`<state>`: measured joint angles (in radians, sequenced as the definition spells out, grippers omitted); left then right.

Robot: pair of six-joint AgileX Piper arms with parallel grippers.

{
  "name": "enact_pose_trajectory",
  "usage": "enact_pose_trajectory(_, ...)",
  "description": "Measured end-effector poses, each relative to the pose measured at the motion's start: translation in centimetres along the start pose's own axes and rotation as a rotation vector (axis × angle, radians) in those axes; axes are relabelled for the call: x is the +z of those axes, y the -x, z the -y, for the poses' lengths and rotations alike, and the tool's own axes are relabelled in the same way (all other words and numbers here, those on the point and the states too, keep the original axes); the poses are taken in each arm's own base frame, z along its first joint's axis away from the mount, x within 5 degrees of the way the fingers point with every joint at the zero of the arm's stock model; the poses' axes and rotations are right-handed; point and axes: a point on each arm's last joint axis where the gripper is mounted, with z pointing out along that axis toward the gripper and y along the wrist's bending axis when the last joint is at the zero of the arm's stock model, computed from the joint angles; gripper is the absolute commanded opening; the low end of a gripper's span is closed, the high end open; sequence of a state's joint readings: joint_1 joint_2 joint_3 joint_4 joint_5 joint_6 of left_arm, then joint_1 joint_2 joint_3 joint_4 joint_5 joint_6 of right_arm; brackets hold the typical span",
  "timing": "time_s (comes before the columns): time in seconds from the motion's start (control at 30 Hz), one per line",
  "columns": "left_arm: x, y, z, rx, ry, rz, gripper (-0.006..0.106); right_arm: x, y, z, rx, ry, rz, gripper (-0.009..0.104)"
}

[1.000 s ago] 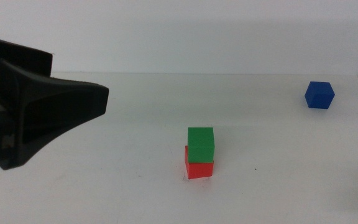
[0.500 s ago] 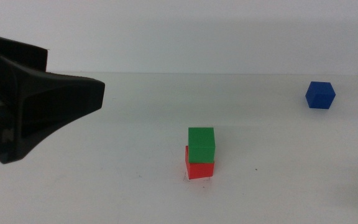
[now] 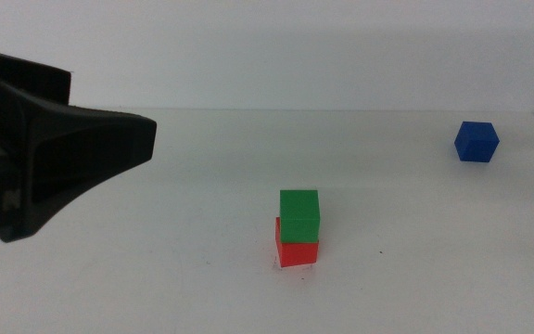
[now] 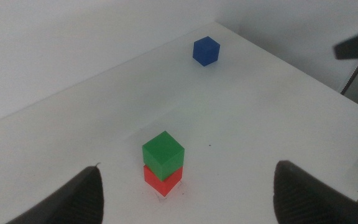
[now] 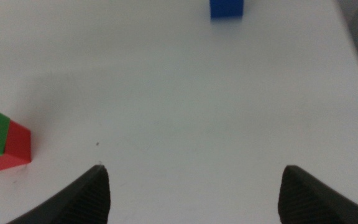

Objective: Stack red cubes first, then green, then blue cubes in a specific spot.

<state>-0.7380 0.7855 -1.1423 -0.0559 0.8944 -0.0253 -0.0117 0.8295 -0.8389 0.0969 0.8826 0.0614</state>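
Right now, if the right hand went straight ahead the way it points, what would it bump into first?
Probably the blue cube, lying ahead of the open right hand with bare table between; depth is unclear.

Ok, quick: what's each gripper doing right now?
Left gripper: open, holding nothing, above the green cube.
Right gripper: open, holding nothing, short of the blue cube.

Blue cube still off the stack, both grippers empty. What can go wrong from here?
1. The green cube sits slightly offset on the red cube; pressing the blue cube down off-centre could tip the stack.
2. The blue cube lies near the table's far right edge; a clumsy grasp by the open right gripper might push it off.
3. The open left gripper hovers near the stack and could get in the way.
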Motion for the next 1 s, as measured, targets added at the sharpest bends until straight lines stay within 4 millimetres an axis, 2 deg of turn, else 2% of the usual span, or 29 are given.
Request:
enact_pose_trajectory(0.13,0.0,0.0,0.0,0.000,0.000,0.000,0.094,2.9,3.8,-0.6,0.036,0.027,-0.097,0.093)
enact_pose_trajectory(0.4,0.0,0.0,0.0,0.000,0.000,0.001,0.094,10.4,8.4,-0.4,0.049,-0.005,-0.179,0.093)
enact_pose_trajectory(0.5,0.0,0.0,0.0,0.000,0.000,0.001,0.094,13.9,11.1,-0.2,0.017,-0.044,-0.220,0.093)
enact_pose_trajectory(0.63,0.0,0.0,0.0,0.000,0.000,0.001,0.094,19.6,13.7,0.4,-0.028,-0.099,-0.297,0.093)
enact_pose_trajectory(0.83,0.0,0.0,0.0,0.000,0.000,0.001,0.094,28.8,15.2,1.6,-0.035,-0.117,-0.386,0.093)
enact_pose_trajectory(0.9,0.0,0.0,0.0,0.000,0.000,0.001,0.094,31.3,15.4,2.1,-0.030,-0.121,-0.390,0.093)
enact_pose_trajectory(1.0,0.0,0.0,0.0,0.000,0.000,0.001,0.094,33.9,15.9,3.0,-0.019,-0.128,-0.378,0.093)
